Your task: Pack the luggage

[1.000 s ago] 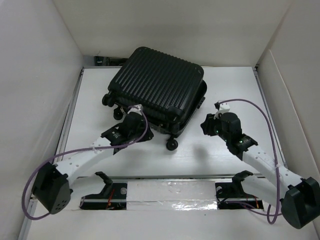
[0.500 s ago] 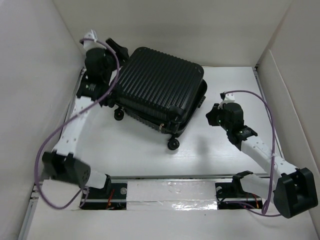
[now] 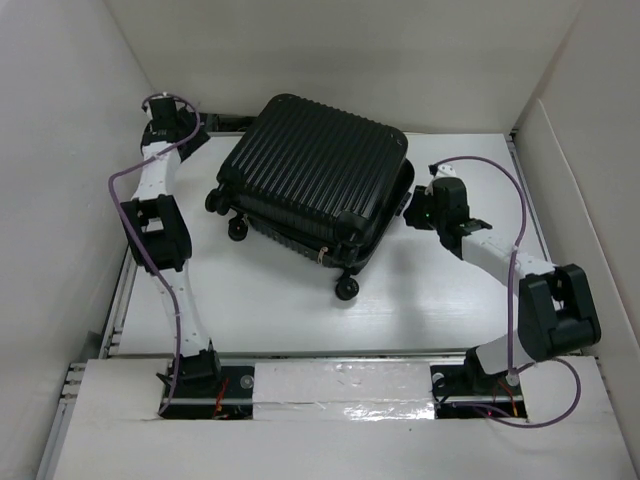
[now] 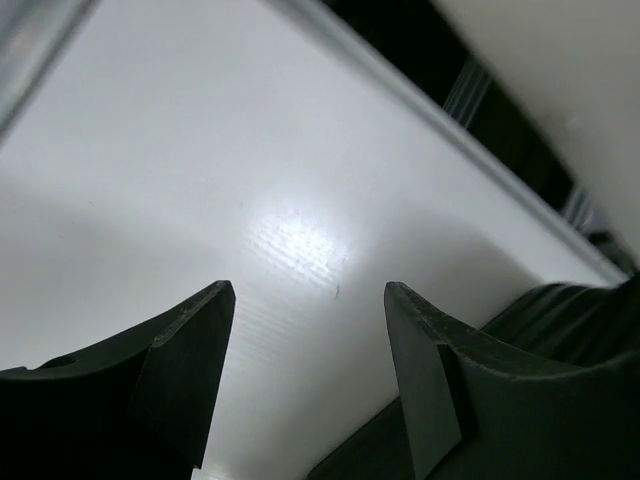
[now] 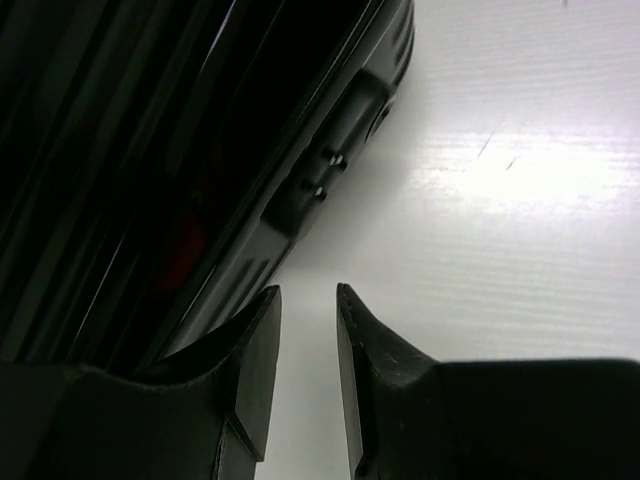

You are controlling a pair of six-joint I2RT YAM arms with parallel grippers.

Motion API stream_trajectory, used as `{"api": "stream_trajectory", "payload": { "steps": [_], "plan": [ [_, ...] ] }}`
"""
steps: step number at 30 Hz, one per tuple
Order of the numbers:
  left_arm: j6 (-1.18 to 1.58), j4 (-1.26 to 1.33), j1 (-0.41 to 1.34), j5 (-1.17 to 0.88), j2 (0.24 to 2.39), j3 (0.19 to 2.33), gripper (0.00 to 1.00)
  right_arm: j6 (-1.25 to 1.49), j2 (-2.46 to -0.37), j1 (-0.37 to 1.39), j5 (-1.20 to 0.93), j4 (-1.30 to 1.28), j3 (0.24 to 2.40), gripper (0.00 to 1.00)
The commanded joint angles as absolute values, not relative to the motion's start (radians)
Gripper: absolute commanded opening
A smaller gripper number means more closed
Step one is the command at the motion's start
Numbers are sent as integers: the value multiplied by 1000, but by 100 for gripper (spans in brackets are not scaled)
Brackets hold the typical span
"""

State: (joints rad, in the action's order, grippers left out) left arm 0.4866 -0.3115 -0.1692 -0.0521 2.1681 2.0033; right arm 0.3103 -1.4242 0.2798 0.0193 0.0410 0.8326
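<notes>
The luggage (image 3: 315,170) is a large black ribbed hard-shell suitcase lying flat at the back middle of the white table (image 3: 420,300), its lid slightly ajar. My left gripper (image 3: 196,140) is open and empty at the far left back corner, just left of the suitcase; its view (image 4: 310,290) shows bare table between the fingers and the shell (image 4: 585,320) at lower right. My right gripper (image 3: 412,208) is narrowly open and empty beside the suitcase's right side; its view (image 5: 308,290) shows the shell (image 5: 150,120) just left of the fingers, with a faint red glimpse in the seam.
The suitcase's small wheels (image 3: 345,290) stick out toward the front. White walls enclose the table on the left, back and right. A metal rail (image 3: 135,250) runs along the left edge and a taped strip (image 3: 340,385) along the front.
My left arm has swung from the suitcase's front edge up to the far left back corner. My right gripper has moved back and in toward the suitcase's right side.
</notes>
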Motion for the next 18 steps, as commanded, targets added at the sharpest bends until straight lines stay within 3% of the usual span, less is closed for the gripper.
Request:
{"api": "stream_trajectory", "payload": {
  "steps": [1,5,9,13,18],
  "plan": [
    [436,-368,-106,-129,2210,2139,58,313,-1491,264,49,101,929,35],
    [428,-354,-52,-167,2269,2122,58,310,-1600,227,49,84,1008,43],
    [437,-249,15,-190,2174,1941,58,290,-1704,204,-36,51,1095,44],
    [518,-95,61,-201,2008,1592,58,281,-1769,215,-75,46,1178,51],
    [636,66,133,-163,1732,1243,57,264,-1835,254,-127,22,1287,51]
  ]
}}
